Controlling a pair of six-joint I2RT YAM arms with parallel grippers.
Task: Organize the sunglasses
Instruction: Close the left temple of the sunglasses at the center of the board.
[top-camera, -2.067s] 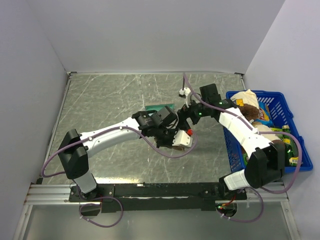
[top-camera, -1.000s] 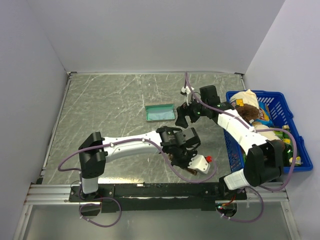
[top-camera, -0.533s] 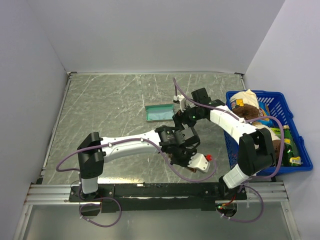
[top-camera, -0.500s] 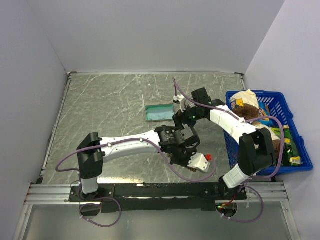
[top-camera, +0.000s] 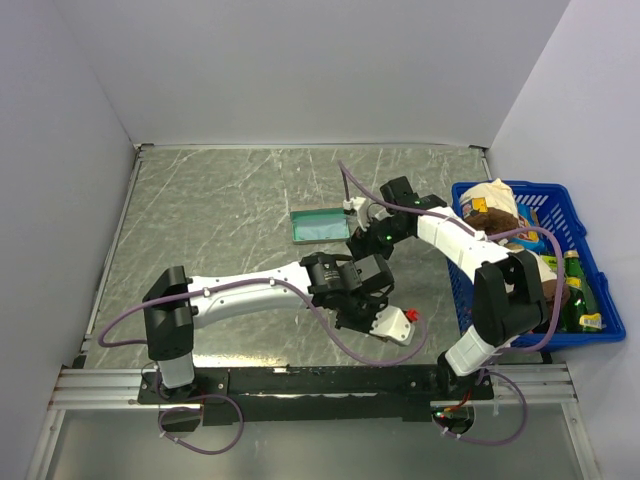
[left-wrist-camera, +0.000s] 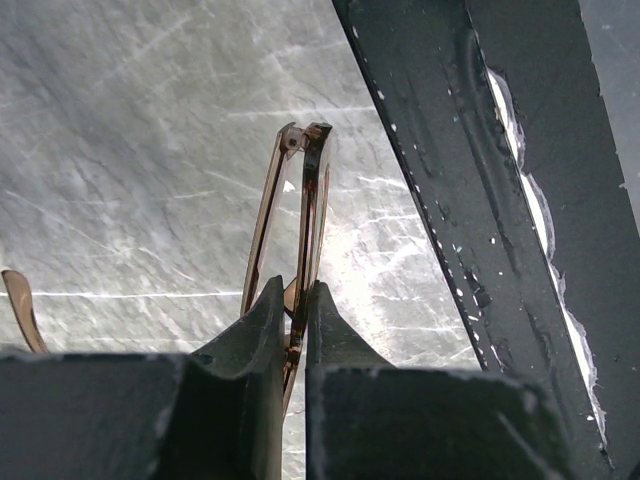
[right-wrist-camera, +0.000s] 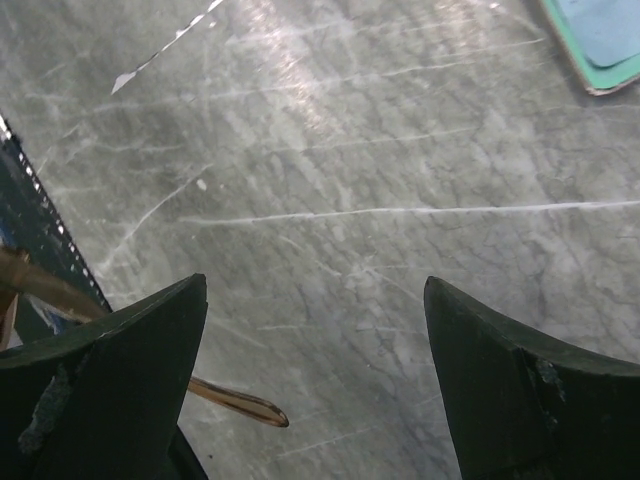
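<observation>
Grey marble surface (top-camera: 200, 220), left fingers (left-wrist-camera: 255, 335) clamped on amber sunglasses (left-wrist-camera: 310, 210), right fingers (right-wrist-camera: 120, 350) spread wide above it

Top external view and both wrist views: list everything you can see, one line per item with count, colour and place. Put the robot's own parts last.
sunglasses: one pair, amber-brown with a thin dark frame, pinched by the left gripper near the table's front edge.
open rectangular box: one, teal with light blue inside, mid table.
basket: one, blue, at the table's right edge.
basket contents: several packaged items, among them green bottles and a tan bag; exact count unclear.
table: one, grey marbled.
left gripper: one, black fingers shut on the sunglasses.
right gripper: one, black fingers wide open, holding nothing.
</observation>
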